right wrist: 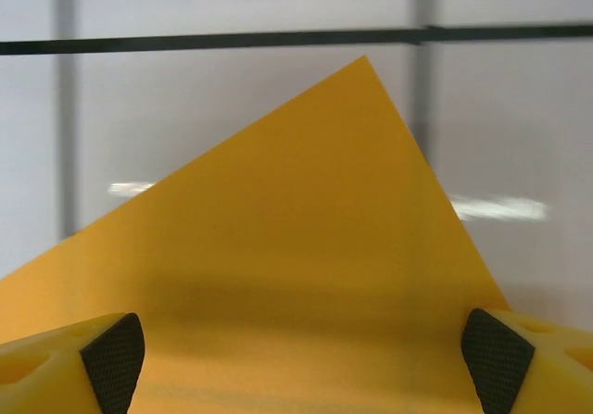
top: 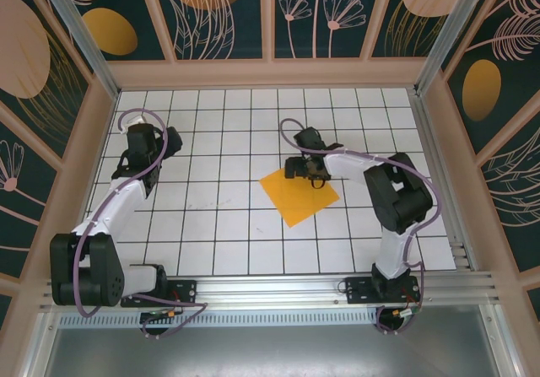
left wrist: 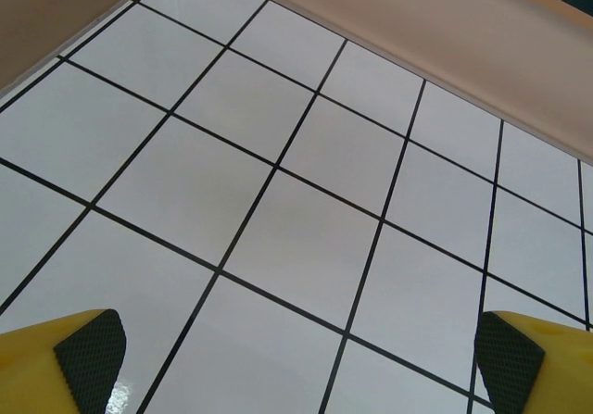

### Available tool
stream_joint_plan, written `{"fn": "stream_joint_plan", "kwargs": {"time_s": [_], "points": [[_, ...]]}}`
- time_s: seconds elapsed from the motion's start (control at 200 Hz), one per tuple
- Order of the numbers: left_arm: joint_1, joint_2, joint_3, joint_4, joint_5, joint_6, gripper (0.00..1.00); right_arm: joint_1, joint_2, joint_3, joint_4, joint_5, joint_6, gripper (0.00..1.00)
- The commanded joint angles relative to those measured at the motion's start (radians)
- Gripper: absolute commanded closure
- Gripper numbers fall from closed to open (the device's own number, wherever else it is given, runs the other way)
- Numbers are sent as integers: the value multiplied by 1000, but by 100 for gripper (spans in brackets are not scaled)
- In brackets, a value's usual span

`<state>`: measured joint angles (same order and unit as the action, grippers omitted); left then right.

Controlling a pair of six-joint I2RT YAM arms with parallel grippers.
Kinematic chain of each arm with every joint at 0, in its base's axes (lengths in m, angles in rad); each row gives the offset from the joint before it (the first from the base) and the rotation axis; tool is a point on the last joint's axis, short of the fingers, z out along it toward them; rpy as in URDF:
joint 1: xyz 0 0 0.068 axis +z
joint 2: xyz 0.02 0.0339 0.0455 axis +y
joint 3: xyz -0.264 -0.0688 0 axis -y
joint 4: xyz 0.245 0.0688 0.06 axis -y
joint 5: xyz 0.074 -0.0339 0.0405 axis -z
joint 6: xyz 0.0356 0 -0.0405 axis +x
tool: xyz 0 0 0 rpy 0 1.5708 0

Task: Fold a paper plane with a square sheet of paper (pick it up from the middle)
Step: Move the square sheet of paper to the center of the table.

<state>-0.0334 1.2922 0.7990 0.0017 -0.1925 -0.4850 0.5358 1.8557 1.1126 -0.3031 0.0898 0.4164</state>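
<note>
Looking from the left side first, the left tool [top: 137, 129] hangs over bare white tiles at about ten o'clock on the bench [top: 211, 225], well apart from the paper. Its jaws are spread wide with nothing between them, and its own camera sees just grid lines. Just right of the bench's middle lies the square sheet of paper [top: 297, 198], flat on the tiles and turned like a diamond. I see no crease, no lifted edge and no doubled layer, so by my reckoning the job has hardly begun: the pick-up from the middle and every fold are left to do. Being square, the sheet has no real long axis. Its corners aim roughly at three, six and nine o'clock, and the far corner near twelve sits under the right arm. The right tool [top: 308, 171] is poised over that far part, jaws wide apart and closed on nothing. From its wrist camera a corner of the sheet [right wrist: 306, 247] points away toward twelve between the two fingers. Whether the tips touch the paper I cannot tell.
</note>
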Motion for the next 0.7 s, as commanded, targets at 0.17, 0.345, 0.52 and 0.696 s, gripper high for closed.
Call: {"fn": "stream_joint_plan", "kwargs": {"time_s": [0.17,0.345,0.52,0.696], "points": [[6,22,31,-12,39,-21,1,-22,-134,20,-134,32,-38,5],[6,30,29,-15,63,-21,1,3,-105,66,-235,5,-196,1],[6,39,31,-12,85,-24,2,57,-45,89,-268,-2,-210,1],[6,42,36,-14,99,-20,1,62,0,111,-302,-42,-228,2]]}}
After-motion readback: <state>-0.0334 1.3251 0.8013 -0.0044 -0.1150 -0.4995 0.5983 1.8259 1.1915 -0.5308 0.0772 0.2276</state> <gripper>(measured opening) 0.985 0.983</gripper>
